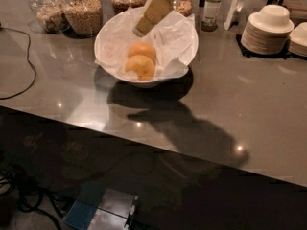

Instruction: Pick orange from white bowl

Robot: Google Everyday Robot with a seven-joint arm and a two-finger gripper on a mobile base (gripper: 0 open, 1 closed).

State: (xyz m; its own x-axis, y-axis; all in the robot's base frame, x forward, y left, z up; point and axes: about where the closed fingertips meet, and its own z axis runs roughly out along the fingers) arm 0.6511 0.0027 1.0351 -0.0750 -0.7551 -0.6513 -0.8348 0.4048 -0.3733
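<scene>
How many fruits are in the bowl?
2: front fruit and back fruit, touching, in the bowl. The paper may hide more. The end effector hovers above them.

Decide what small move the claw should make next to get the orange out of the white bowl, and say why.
Probably ease the claw down and toward the front. It hangs over the back of the white bowl, above the fruit, while the orange lies nearer the front rim, against a deeper-orange fruit behind it.

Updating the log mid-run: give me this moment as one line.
stage: pre-grasp | end effector: over white bowl, above orange, not touching | orange: in bowl, beside second fruit
</scene>
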